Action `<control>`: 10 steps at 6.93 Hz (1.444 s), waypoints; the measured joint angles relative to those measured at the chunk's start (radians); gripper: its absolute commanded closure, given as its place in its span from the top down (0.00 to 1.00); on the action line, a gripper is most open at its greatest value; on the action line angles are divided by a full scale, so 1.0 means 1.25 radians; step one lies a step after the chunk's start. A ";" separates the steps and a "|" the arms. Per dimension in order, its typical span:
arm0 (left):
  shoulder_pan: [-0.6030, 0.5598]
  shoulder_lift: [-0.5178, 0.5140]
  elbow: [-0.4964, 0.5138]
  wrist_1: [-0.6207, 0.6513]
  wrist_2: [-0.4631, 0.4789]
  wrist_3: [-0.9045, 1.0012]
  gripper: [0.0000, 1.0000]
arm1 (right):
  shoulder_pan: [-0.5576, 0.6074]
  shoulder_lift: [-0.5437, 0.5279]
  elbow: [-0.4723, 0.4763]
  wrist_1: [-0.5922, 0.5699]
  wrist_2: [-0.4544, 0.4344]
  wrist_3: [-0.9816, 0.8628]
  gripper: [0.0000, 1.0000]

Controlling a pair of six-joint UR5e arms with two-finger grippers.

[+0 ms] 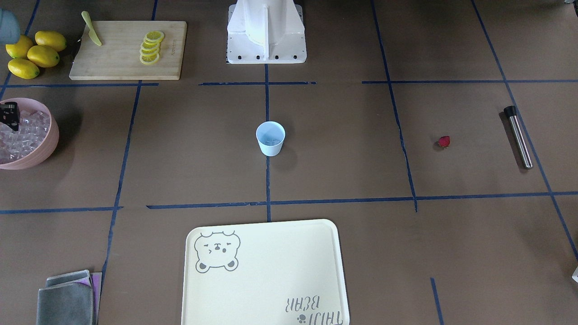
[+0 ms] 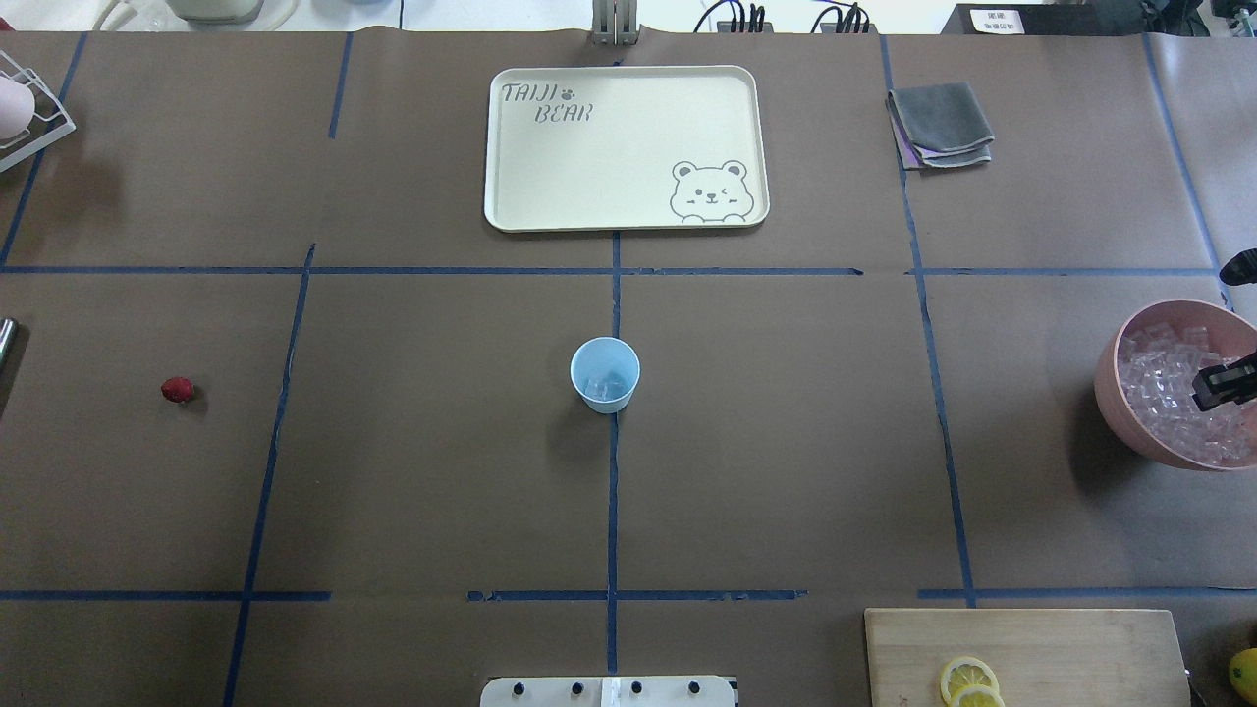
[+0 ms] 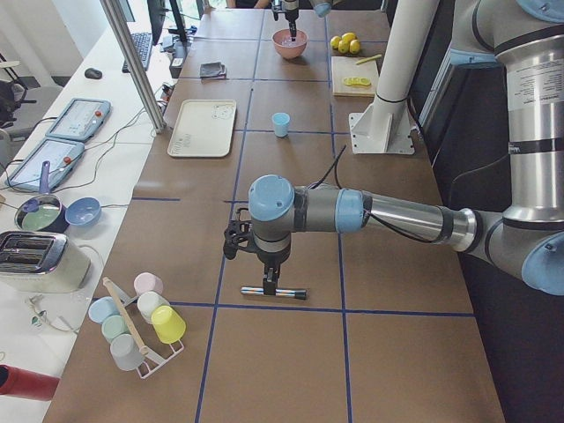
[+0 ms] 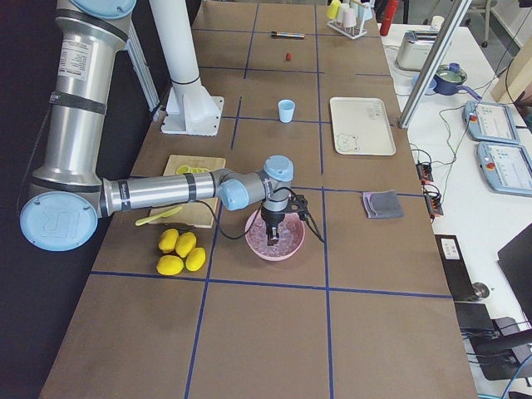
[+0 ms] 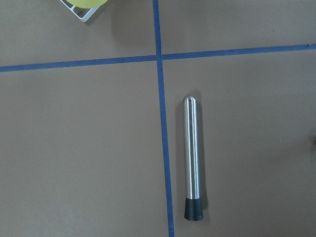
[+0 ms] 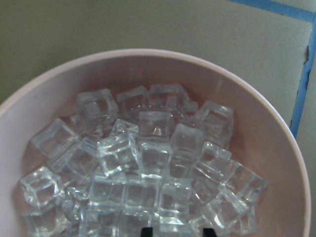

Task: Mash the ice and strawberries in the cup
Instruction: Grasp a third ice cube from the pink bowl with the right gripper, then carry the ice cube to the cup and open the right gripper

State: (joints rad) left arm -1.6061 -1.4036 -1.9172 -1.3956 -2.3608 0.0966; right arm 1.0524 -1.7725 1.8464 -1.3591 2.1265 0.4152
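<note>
Some ice (image 2: 606,385) sits in the cup (image 1: 271,148); fetching more, we judge, our right gripper (image 2: 1221,385), parted and empty over the bowl (image 6: 276,128), must pinch a cube; the left gripper (image 3: 267,269) hovers empty over the steel rod, whether parted or shut we cannot read.

Cutting board (image 1: 122,58): a pale wooden one is lying flat near the robot's side of the table.
Lemon slices (image 1: 151,47): they are overlapping in a short row on the board.
Knife (image 1: 91,29): a yellow-green one is lying across the board's corner, one end poking past the edge.
Whole lemons (image 1: 34,55): four are huddling together just beside the board.
Pink bowl (image 1: 43,153): it is sitting near the lemons.
Tray (image 1: 280,271): a cream one is showing a bear drawing and "TAIJI BEAR" lettering.
Cloths (image 1: 67,300): folded grey ones are resting on a purple one, apart from the tray.
Steel rod (image 1: 519,137): it is lying flat beside a blue tape line, black cap at one end.
Cup rack (image 3: 141,317): it is holding pastel cups at the table's end.
</note>
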 measured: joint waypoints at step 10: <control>0.000 0.000 0.006 0.001 0.000 0.000 1.00 | -0.257 0.388 0.141 -0.004 -0.023 0.765 0.00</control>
State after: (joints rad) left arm -1.6061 -1.4031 -1.9092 -1.3944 -2.3609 0.0970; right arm 0.7308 -1.2870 2.0230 -1.3645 2.0975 1.3713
